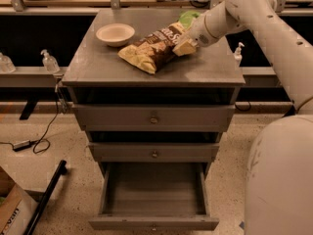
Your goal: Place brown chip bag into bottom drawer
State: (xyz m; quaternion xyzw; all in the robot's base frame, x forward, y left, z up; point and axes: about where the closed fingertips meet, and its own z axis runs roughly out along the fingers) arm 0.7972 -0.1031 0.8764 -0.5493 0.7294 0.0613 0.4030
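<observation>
The brown chip bag (149,52) lies on the grey cabinet top (98,65), just right of centre, with its right end raised. My gripper (184,46) is at that right end, closing on the bag's edge, and the arm reaches in from the upper right. The bottom drawer (154,223) is pulled open at the cabinet's foot and its inside looks empty. The two shallower drawers above it are shut.
A white bowl (115,34) stands at the back left of the cabinet top. A light green chip bag (188,17) lies behind my gripper. Pump bottles (49,61) stand on the ledges at both sides. A cardboard box (10,214), a black bar and a cable lie on the floor at left.
</observation>
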